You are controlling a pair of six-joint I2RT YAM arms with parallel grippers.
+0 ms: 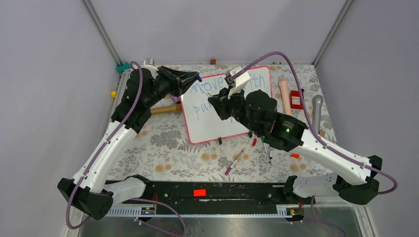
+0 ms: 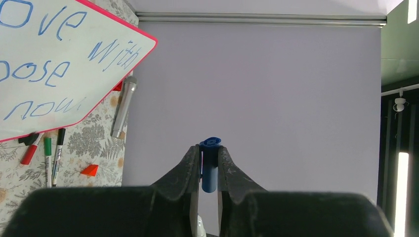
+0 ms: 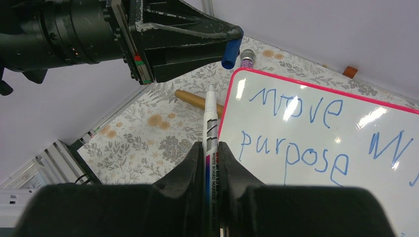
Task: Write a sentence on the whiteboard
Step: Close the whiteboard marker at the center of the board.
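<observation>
Two grippers, top view: left gripper (image 1: 196, 78) clenched on a blue cap (image 1: 198, 77); right gripper (image 1: 212, 100) clamped on the marker (image 1: 208, 92).
Board, top view: whiteboard (image 1: 210, 129) flat on the worktop (image 1: 163, 148), upper centre; long axis left-right, rising slightly rightward.
Left wrist view: cap upright between the fingertips; the sentence (image 2: 47, 74) upper left, rows converging rightward.
Right wrist view: marker's long axis runs up the frame, tip pointing at the cap, just short and left of it.
Risk: a misaligned tip may miss the cap and ink the gripper; a low arm may smear the sentence.
</observation>
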